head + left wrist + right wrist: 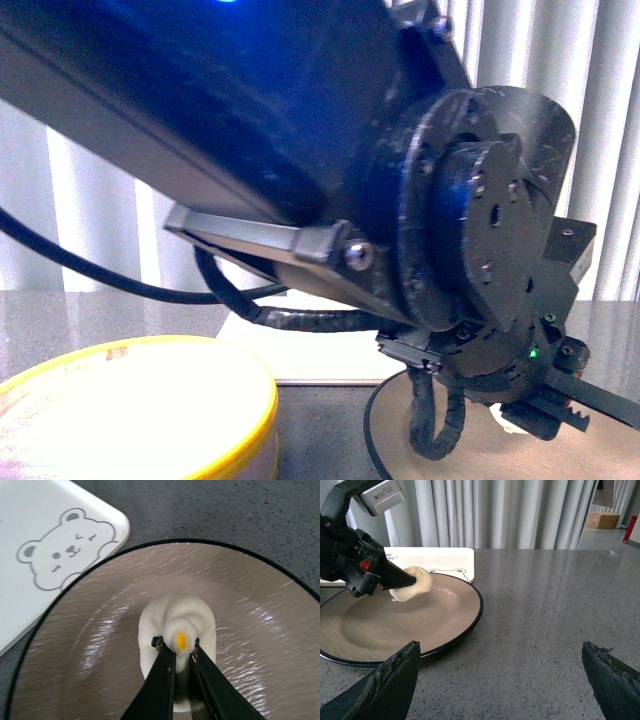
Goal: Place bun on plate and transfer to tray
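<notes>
The white bun (175, 615) is pinched at its pleated top by my left gripper (181, 647), which is shut on it. It hangs tilted over the taupe, black-rimmed plate (260, 630), low above the face; I cannot tell whether it touches. The right wrist view shows the same bun (417, 582) over the plate (420, 625). The cream tray (40, 540) with the bear drawing lies right beside the plate, its corner almost at the rim. My right gripper (502, 650) is open over bare table beside the plate, nothing between its fingers (395, 680).
A yellow-rimmed steamer basket (130, 410) stands at the near left in the front view, where the left arm (300, 130) blocks most of the scene. The grey speckled tabletop (545, 610) stretches away beyond the plate. Curtains (510, 510) hang behind.
</notes>
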